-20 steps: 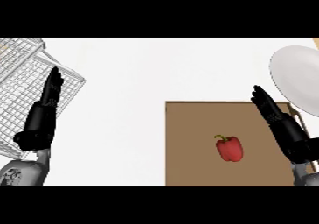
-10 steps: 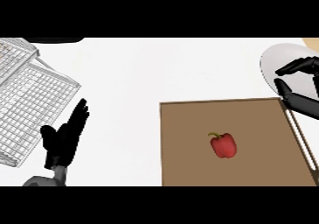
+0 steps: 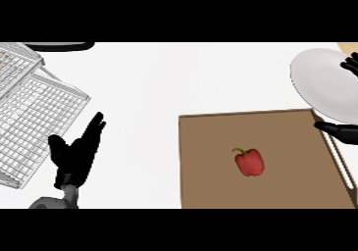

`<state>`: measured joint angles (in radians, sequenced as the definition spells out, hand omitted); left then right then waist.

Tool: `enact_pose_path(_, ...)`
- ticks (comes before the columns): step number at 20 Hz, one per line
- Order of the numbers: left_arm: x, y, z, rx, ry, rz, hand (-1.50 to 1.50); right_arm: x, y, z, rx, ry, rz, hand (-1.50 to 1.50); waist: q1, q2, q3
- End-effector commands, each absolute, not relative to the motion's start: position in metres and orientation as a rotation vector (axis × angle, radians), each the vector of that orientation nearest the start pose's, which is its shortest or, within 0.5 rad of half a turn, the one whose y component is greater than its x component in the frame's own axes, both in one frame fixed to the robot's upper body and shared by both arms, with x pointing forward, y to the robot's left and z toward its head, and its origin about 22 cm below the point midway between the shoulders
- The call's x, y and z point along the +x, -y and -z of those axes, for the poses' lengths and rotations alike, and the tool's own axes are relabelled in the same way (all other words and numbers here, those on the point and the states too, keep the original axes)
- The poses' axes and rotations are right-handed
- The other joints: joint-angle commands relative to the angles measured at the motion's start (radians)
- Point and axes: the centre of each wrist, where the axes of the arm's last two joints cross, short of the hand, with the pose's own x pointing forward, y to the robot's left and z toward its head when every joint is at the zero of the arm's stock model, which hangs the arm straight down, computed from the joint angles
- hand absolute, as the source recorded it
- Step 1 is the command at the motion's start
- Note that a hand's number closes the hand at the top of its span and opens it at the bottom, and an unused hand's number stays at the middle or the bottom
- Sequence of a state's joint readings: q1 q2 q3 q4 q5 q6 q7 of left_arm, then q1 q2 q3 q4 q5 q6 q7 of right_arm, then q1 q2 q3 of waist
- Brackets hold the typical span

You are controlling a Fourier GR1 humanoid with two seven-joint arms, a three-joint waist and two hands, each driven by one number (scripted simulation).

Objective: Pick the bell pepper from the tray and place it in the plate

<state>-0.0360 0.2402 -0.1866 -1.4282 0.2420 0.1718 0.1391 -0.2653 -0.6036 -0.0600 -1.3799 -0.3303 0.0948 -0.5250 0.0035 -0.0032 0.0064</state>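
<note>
Bell pepper (image 3: pixel 248 163) on tray (image 3: pixel 210 186), right hand (image 3: pixel 341 131) apart

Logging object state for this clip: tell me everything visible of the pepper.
The pepper is red and glossy, with a curved green stem at its far end. It lies alone near the middle of the brown tray, touching only its floor. No hand is on it; the right hand shows past the tray's far right corner.
</note>
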Motion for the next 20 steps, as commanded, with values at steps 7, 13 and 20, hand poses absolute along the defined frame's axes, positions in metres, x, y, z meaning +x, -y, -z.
enact_pose_path(7,0.227,-0.253,0.039,0.006,1.179,-0.011,0.00,0.281,0.386,-0.155,-0.277,1.876,-0.973,-1.50,-0.011,0.000,-0.009)
enact_pose_path(13,0.235,-0.249,0.037,0.019,1.181,0.003,0.00,0.262,0.343,-0.161,-0.358,1.760,-1.115,-1.50,-0.017,0.000,-0.008)
enact_pose_path(20,0.233,-0.249,0.037,0.013,1.201,0.000,0.00,0.248,0.274,-0.150,-0.402,1.702,-1.149,-1.50,0.000,0.002,-0.007)
